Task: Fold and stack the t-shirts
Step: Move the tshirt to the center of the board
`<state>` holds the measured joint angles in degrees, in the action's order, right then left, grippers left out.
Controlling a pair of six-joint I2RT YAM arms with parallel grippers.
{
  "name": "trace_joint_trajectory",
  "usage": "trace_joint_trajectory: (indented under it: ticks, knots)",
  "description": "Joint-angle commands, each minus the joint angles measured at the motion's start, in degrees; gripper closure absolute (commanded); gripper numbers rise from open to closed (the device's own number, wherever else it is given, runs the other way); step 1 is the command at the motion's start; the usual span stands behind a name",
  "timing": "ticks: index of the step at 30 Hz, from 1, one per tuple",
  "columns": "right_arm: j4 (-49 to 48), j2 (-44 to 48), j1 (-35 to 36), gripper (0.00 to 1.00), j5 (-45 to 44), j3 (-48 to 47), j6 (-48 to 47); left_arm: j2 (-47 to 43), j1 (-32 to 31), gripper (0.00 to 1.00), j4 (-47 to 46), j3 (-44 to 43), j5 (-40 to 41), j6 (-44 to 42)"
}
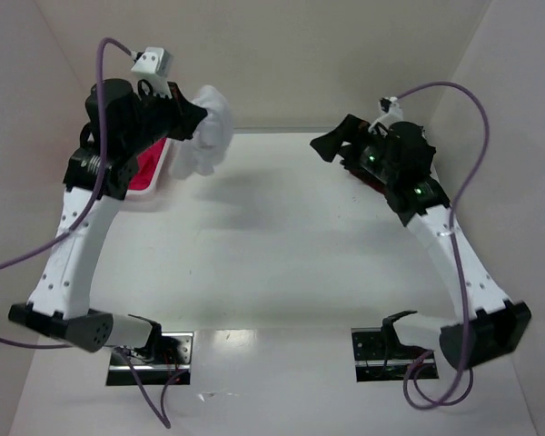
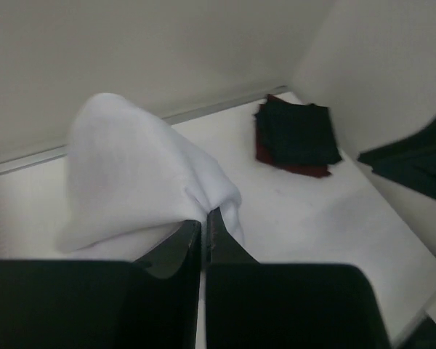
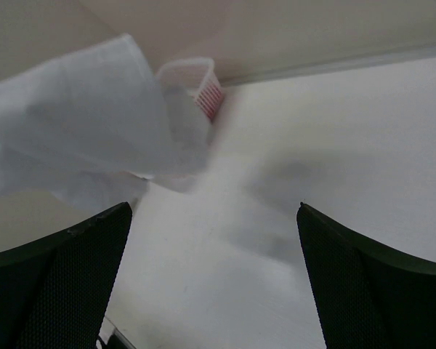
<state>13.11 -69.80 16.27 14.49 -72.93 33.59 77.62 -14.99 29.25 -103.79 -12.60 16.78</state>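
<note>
My left gripper point(image 1: 198, 127) is shut on the white t-shirt point(image 1: 209, 132) and holds it bunched in the air at the back left, beside the basket. In the left wrist view the white t-shirt point(image 2: 138, 174) hangs from the closed fingertips point(image 2: 203, 218). A folded black t-shirt point(image 2: 299, 131) lies on a dark red one point(image 2: 291, 166) at the back right. My right gripper point(image 1: 331, 143) is open and empty above the table, near that stack. In the right wrist view the white t-shirt point(image 3: 80, 131) hangs at upper left.
A white mesh basket point(image 1: 166, 165) with pink-magenta cloth point(image 1: 145, 168) inside stands at the back left, and shows in the right wrist view point(image 3: 192, 83). White walls enclose the table on three sides. The arm bases sit at the near edge.
</note>
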Motion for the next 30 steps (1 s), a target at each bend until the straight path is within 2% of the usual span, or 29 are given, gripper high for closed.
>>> trace_joint_trajectory:
  ticks: [1, 4, 8, 9, 10, 12, 14, 20, 24, 30]
  knots:
    - [3.18, 9.87, 0.43, 0.00, -1.66, 3.24, 1.45, -7.60, -2.50, 1.00, 0.90, 6.08, -9.23, 2.73]
    - [4.11, 13.46, 0.43, 0.00, -1.66, 6.47, 2.35, -13.09, -2.67, 0.99, -1.21, 13.23, -10.04, 3.87]
    - [5.92, 15.31, 0.43, 0.00, -1.66, 8.07, 2.71, -12.85, -2.67, 0.98, 0.72, 17.86, -5.94, 3.87]
    - [6.31, 15.31, 0.43, 0.00, -1.66, 8.22, 2.12, -12.13, -2.67, 0.94, 0.72, 18.94, -6.16, 3.87]
    - [6.31, 15.31, 0.43, 0.00, -1.66, 8.86, 1.66, -10.90, -2.67, 0.84, 0.55, 20.48, -6.81, 3.87]
    - [6.31, 15.31, 0.43, 0.00, -1.66, 9.55, 1.59, -8.43, -2.67, 0.39, 0.03, 23.44, -6.82, 3.87]
    - [6.85, 14.67, 0.43, 0.00, -2.18, 10.20, 0.43, -5.45, -2.67, 0.00, 1.35, 25.23, -4.27, 4.39]
    - [6.54, 12.07, 0.72, 0.00, -1.40, 13.53, -0.99, -4.49, -2.67, 0.00, 1.87, 27.53, 0.78, 4.40]
    - [5.36, 9.12, 4.01, 0.00, -1.03, 15.66, -1.90, -5.37, -2.52, 0.00, 1.87, 28.47, 3.82, 5.57]
    - [2.88, -0.65, 23.05, 0.00, -11.51, 17.39, -1.16, -10.33, 1.70, 0.00, -2.36, 35.81, 11.59, 14.96]
